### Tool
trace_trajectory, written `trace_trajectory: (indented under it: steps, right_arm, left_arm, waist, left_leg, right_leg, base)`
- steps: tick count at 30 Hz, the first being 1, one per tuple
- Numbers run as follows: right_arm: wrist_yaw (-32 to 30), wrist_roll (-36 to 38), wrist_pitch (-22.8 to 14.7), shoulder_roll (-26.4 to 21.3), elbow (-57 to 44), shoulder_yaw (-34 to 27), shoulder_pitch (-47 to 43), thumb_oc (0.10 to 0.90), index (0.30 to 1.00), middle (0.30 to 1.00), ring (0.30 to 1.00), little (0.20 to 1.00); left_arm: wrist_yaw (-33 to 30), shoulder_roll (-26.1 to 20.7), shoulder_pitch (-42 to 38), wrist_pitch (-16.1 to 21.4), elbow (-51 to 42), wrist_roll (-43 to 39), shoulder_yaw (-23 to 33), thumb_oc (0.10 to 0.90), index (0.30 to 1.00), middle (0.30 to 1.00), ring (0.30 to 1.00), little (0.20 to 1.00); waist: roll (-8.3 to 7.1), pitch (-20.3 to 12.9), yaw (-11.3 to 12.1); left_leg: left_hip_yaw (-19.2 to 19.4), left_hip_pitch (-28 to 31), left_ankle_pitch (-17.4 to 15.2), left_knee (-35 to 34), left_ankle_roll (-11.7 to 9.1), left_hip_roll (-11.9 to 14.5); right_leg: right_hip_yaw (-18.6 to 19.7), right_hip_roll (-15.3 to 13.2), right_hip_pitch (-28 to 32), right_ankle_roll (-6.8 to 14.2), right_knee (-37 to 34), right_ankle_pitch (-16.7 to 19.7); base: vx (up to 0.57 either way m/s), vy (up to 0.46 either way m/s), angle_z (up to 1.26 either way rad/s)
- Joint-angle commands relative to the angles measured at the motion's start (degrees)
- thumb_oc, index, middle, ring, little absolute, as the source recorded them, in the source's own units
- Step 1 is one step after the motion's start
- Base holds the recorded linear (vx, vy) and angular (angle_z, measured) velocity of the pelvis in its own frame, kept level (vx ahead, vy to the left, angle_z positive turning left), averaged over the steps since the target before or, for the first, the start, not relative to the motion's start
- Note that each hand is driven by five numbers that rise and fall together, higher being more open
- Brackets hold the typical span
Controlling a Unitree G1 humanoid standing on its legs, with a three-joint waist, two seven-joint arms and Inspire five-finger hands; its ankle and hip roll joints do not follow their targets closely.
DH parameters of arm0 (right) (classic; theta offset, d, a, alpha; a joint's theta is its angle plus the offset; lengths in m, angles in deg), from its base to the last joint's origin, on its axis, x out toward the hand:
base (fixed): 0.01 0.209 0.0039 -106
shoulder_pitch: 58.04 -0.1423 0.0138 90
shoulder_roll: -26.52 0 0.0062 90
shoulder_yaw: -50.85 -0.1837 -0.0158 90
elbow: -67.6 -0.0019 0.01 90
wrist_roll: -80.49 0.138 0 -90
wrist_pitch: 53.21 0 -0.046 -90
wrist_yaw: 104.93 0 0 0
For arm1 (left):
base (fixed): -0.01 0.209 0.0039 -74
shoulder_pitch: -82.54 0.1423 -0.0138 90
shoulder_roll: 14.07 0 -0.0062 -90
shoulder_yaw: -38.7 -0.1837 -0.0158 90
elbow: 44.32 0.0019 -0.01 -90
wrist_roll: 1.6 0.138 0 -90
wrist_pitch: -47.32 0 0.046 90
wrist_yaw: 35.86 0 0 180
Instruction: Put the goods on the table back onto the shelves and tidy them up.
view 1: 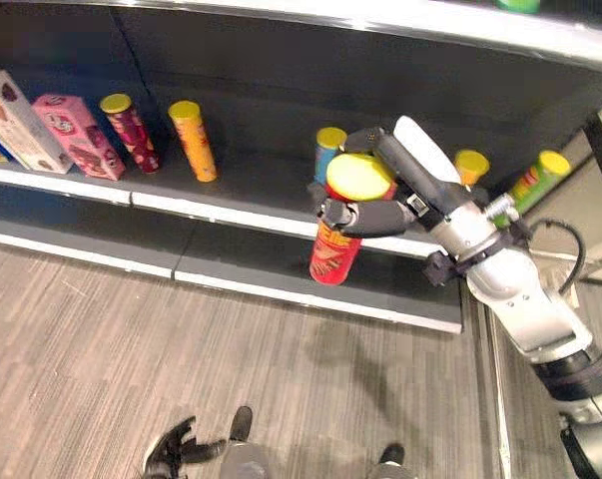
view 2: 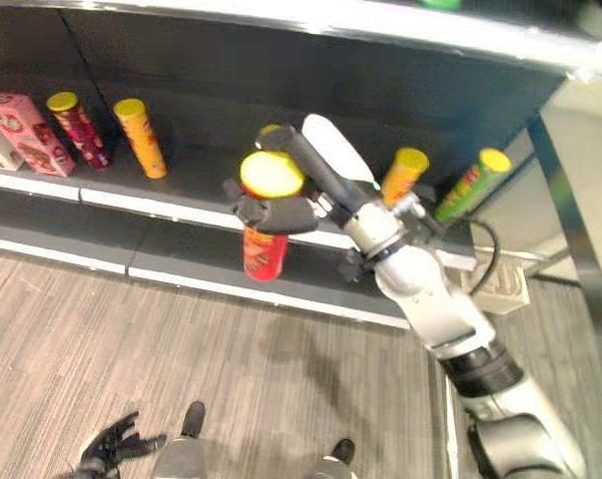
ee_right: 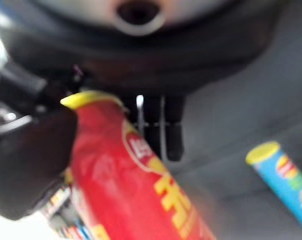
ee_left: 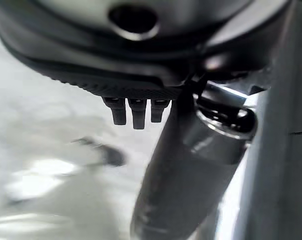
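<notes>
Before the shelf, a light, stiff, slippery red can is being gripped near its lid by the right robot hand

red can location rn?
In the right hand, the red can is held upright just in front of the shelf, with the blue can right behind it.

This looks like a shop aisle, or a mock-up of one. A long dark shelf with pale edge strips runs behind the right hand, with another shelf board above it and a low base board below. Retail snack goods stand spaced along it: tall crisp cans with yellow lids and pink boxes to the hand's left, more cans to its right. Grey wood-look flooring lies below the hand.
</notes>
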Motion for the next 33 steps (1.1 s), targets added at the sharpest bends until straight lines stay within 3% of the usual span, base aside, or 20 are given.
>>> trace_trajectory:
  steps: [1,2,3,4,6,7,8,9,12,13,15,18,21,27,28,29,33]
  right_arm:
    - [-4.9,0.1,-4.7,-1.0,-1.9,-1.2,-11.6,0.4,0.3,0.3,0.3,0.3]
    - [-4.7,0.3,-5.0,-0.7,-1.2,-1.4,-10.9,0.4,0.3,0.3,0.3,0.3]
    - [-4.7,0.3,-5.0,-0.7,-1.2,-1.4,-10.9,0.4,0.3,0.3,0.3,0.3]
    - [-4.4,0.3,-5.0,-0.1,-0.6,-1.4,-10.6,0.4,0.3,0.3,0.3,0.3]
    - [-4.5,0.1,-5.1,0.7,-0.3,-0.7,-10.8,0.4,0.3,0.3,0.3,0.3]
    - [-4.4,0.2,-5.3,0.9,-0.1,-0.3,-11.3,0.4,0.3,0.3,0.3,0.3]
    - [-4.1,0.0,-5.3,1.0,0.5,0.8,-12.8,0.4,0.3,0.3,0.3,0.3]
    - [-4.2,0.0,-5.3,1.0,0.6,1.0,-13.0,0.4,0.3,0.3,0.3,0.3]
    - [-4.6,0.0,-4.9,0.8,0.9,0.7,-13.2,0.4,0.3,0.3,0.3,0.3]
    - [-4.6,0.0,-5.0,0.8,1.1,0.9,-13.4,0.4,0.3,0.3,0.3,0.3]
    - [-6.1,0.9,-5.3,0.2,0.7,-0.2,-13.0,0.4,0.3,0.3,0.3,0.3]
    - [-7.0,0.6,-5.5,1.1,1.5,-0.7,-12.6,0.4,0.3,0.3,0.3,0.3]
    - [-8.2,-2.0,-5.0,1.4,1.6,-1.0,-12.0,0.4,0.3,0.3,0.3,0.3]
    - [-8.2,-2.0,-5.0,1.4,1.6,-1.0,-12.0,0.4,0.3,0.3,0.3,0.3]
    - [-9.1,-5.1,-4.7,1.3,3.2,-1.2,-13.2,0.4,0.3,0.3,0.3,0.3]
    - [-12.4,-8.9,-3.6,4.1,6.5,-1.0,-14.0,0.4,0.3,0.3,0.3,0.3]
    - [-14.2,-12.6,-2.8,6.1,7.9,-0.7,-14.3,0.4,0.3,0.3,0.3,0.3]
  left_arm:
    - [-0.3,-2.4,5.5,2.4,-3.1,1.8,-0.5,0.8,0.9,0.9,0.9,0.9]
    - [-0.4,-2.3,5.6,2.1,-1.7,1.3,-0.1,0.8,0.9,0.9,0.9,0.9]
    - [-0.4,-2.3,5.6,2.1,-1.6,1.3,-0.1,0.8,0.9,0.9,0.9,0.9]
    - [-0.3,-2.1,6.0,2.0,-0.6,1.3,0.5,0.8,0.9,0.9,0.9,0.9]
    - [-0.6,-1.3,7.1,1.9,0.0,1.5,1.4,0.8,0.9,0.9,0.9,0.9]
    - [-0.6,-0.9,7.2,1.9,-0.2,1.3,1.3,0.8,0.9,0.9,0.9,0.9]
    - [-0.5,-0.1,7.4,1.8,-0.4,0.6,1.4,0.8,0.9,0.9,0.9,0.9]
    - [-0.5,-0.1,7.4,1.8,-0.4,0.6,1.5,0.8,0.9,0.9,0.9,0.9]
    - [-1.1,2.1,6.9,1.9,-1.2,0.1,0.1,0.8,0.9,0.9,0.9,0.9]
    - [-1.1,2.1,6.9,1.9,-1.2,0.1,0.1,0.8,0.9,0.9,0.9,0.9]
    - [-1.1,2.1,6.8,2.3,-3.6,-1.7,-0.4,0.8,0.9,0.9,0.9,0.9]
    - [-1.2,2.6,7.2,2.3,-5.0,-2.4,-0.8,0.8,0.9,0.9,0.9,0.9]
    - [-1.9,2.0,8.0,2.2,-6.5,-3.0,-0.4,0.8,0.9,0.9,0.9,0.9]
    - [-1.9,2.0,8.0,2.2,-6.6,-3.0,-0.4,0.8,0.9,0.9,0.9,0.9]
    - [-2.8,1.7,8.0,2.3,-5.1,-3.1,-0.4,0.8,0.9,0.9,0.9,0.9]
    - [-2.7,0.0,7.5,2.9,-3.2,-1.6,-0.8,0.8,0.9,0.9,0.9,0.9]
    - [-2.9,-0.4,7.7,2.8,-0.8,-0.2,-1.2,0.8,0.9,0.9,0.9,0.9]
  waist:
    - [4.0,-7.4,1.5]
    - [4.22,-6.6,-0.1]
    - [4.19,-6.7,0.2]
    - [4.2,-6.4,0.2]
    - [4.16,-6.3,0.9]
    - [3.82,-5.7,0.9]
    - [3.22,-4.4,0.8]
    - [3.29,-4.3,0.8]
    - [1.33,-3.7,1.8]
    - [1.38,-3.6,1.7]
    - [1.1,-2.4,2.0]
    - [1.52,-1.8,2.9]
    - [1.91,-2.1,2.9]
    - [1.89,-2.2,2.9]
    - [4.33,-3.5,2.3]
    - [4.2,-3.5,2.7]
    - [4.15,-3.3,3.3]
  left_leg:
    - [4.3,5.0,-4.1,-7.2,1.8,3.6]
    - [4.0,5.4,-2.3,-7.9,2.8,1.9]
    - [4.3,5.2,-2.3,-7.9,2.7,1.9]
    - [4.2,5.4,-2.0,-8.2,3.0,1.1]
    - [4.2,6.2,-2.7,-8.3,3.1,0.4]
    - [4.3,5.7,-1.7,-8.3,3.8,-0.7]
    - [4.2,6.1,-2.0,-8.0,4.3,-1.9]
    - [4.3,6.0,-2.1,-8.0,4.3,-1.8]
    - [3.8,3.4,-4.7,-2.9,3.7,-3.2]
    - [3.9,3.2,-5.0,-2.5,3.7,-3.1]
    - [5.2,-1.7,-7.9,7.2,2.3,-3.4]
    - [5.4,-4.2,-8.9,11.3,1.3,-2.1]
    - [4.1,-7.6,-2.4,5.9,-1.3,4.4]
    - [4.2,-7.6,-2.3,5.8,-1.3,4.4]
    - [-0.4,-5.5,0.2,-3.2,-2.4,7.2]
    - [1.6,-2.2,0.5,-7.1,0.5,3.7]
    - [2.2,-1.4,-0.1,-7.2,1.8,2.6]
  right_leg:
    - [-2.8,-2.0,-2.7,9.4,6.9,-10.3]
    - [1.8,5.2,-5.9,5.9,10.4,-14.9]
    - [2.3,5.2,-6.6,5.7,10.8,-15.2]
    - [2.1,8.6,-7.5,5.4,11.4,-17.2]
    - [0.3,12.6,-8.2,5.3,12.0,-20.6]
    - [-1.0,14.9,-10.3,3.8,11.5,-20.1]
    - [-0.8,17.6,-13.5,4.0,9.7,-19.0]
    - [-0.8,17.7,-13.5,4.0,9.6,-18.9]
    - [1.7,20.6,-7.9,3.4,-1.6,-18.7]
    - [1.7,20.7,-7.9,3.4,-1.7,-18.6]
    - [1.6,20.8,-6.4,2.4,-3.1,-19.5]
    - [1.3,21.8,-4.6,2.1,-4.1,-20.3]
    - [1.8,21.2,-3.4,3.4,-5.4,-20.5]
    - [1.8,21.2,-3.5,3.4,-5.3,-20.5]
    - [4.7,19.3,-4.3,5.2,-2.9,-20.9]
    - [6.5,15.8,-7.2,6.6,0.1,-18.8]
    - [6.7,14.8,-7.1,7.2,0.0,-18.7]
  base:
    - [-0.03,0.467,-0.53]
    - [-0.03,0.459,-0.35]
    - [-0.01,0.366,-0.13]
    - [0.03,0.155,0.17]
    - [0.07,0.167,0.17]
    - [0.01,0.164,-0.11]
    - [-0.07,0.142,-0.49]
    - [0.02,0.054,-0.3]
    - [0.06,-0.056,0.27]
    - [0.04,-0.061,0.48]
    - [0.01,-0.069,0.47]
    - [0.03,-0.027,0.34]
    - [0.05,0.093,0.05]
    - [0.03,0.078,-0.19]
    - [0.16,0.724,-0.35]
    - [0.17,0.763,-0.12]
    - [0.05,0.146,-0.6]
